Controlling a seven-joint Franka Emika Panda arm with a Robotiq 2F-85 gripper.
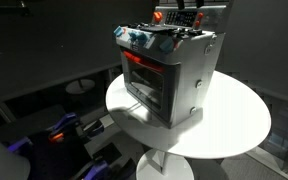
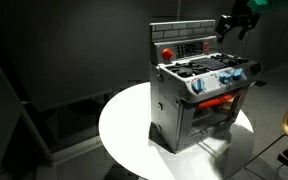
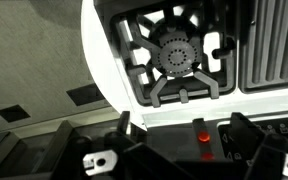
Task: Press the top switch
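Note:
A grey toy stove [image 1: 169, 75] stands on a round white table [image 1: 234, 125]; it also shows in an exterior view [image 2: 199, 95]. Its upright back panel carries a red switch [image 2: 166, 50], which also shows in an exterior view [image 1: 158, 17]. In the wrist view the red switch [image 3: 201, 137] glows on the dark panel, just behind a black burner grate [image 3: 174, 58]. My gripper [image 3: 184, 140] hovers above the back panel with its fingers spread either side of the switch, holding nothing. It shows high over the stove in both exterior views [image 1: 184, 14] [image 2: 234, 25].
The stove has blue knobs [image 2: 224, 80] along its front and an orange handle above its dark oven window [image 1: 144, 75]. The white table rim [image 2: 119, 130] surrounds the stove. Dark clutter and cables [image 1: 64, 130] lie on the floor beside the table.

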